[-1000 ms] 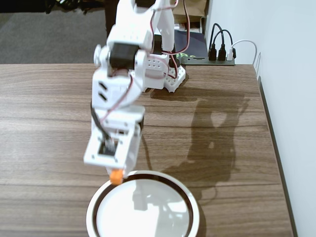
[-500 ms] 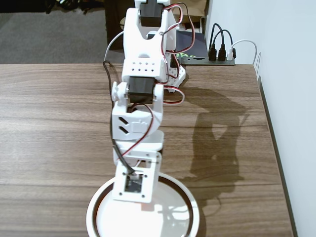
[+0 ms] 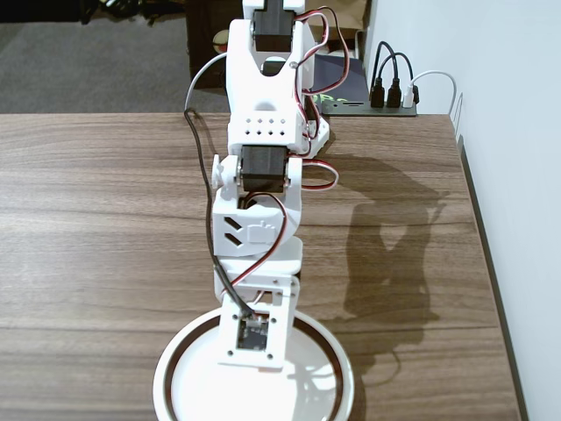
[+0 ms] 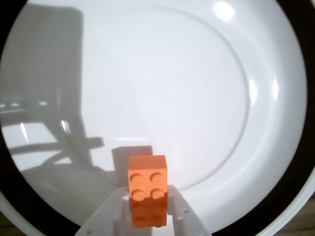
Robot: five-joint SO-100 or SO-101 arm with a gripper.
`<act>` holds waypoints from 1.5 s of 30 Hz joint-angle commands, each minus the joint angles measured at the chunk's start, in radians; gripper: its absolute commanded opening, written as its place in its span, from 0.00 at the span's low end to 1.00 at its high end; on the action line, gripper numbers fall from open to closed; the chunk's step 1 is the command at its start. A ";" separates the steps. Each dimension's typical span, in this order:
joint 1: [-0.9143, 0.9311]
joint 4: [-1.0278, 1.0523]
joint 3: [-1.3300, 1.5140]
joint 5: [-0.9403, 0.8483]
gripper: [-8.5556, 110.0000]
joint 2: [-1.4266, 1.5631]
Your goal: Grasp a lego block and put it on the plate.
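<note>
A: What is seen nearest in the wrist view?

B: The jaws (image 4: pixel 147 209) are seen entering from the bottom edge, closed onto the lego block (image 4: pixel 147 189). The orange brick is pinched between the two white fingers (image 4: pixel 179 211), one on each flank, with its studs turned toward the camera.

A: And where is the block placed relative to the plate?

B: It is held over the inner white surface of the plate (image 4: pixel 197 88), with a shadow cast on the glaze just behind it. Whether it is touching the plate cannot be told. The dark brown ring is seen along the plate's outer band.

A: What is shown in the fixed view?

B: The plate (image 3: pixel 188 386) is set at the near edge of the tabletop (image 3: pixel 96 219), roughly midway along it and partly cut off by the frame. The arm (image 3: pixel 259 219) is stretched forward from its base at the far edge, and its wrist is hung over the plate's far half, so the block is hidden there. A shadow of the arm is thrown toward the right edge of the tabletop. Beyond the far right corner, a power strip (image 3: pixel 394 96) with plugged cables is visible.
</note>
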 commanded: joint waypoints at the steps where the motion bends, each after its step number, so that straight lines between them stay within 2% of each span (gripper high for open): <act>1: -0.009 -0.011 -0.048 0.003 0.11 0.003; 10: -0.012 -0.006 -0.048 0.003 0.12 -0.008; 16: -0.015 0.002 -0.048 0.012 0.22 0.000; 32: 0.000 0.075 0.014 0.026 0.22 0.166; 39: 0.015 0.123 0.181 0.074 0.21 0.391; 45: 0.015 0.110 0.387 0.155 0.08 0.588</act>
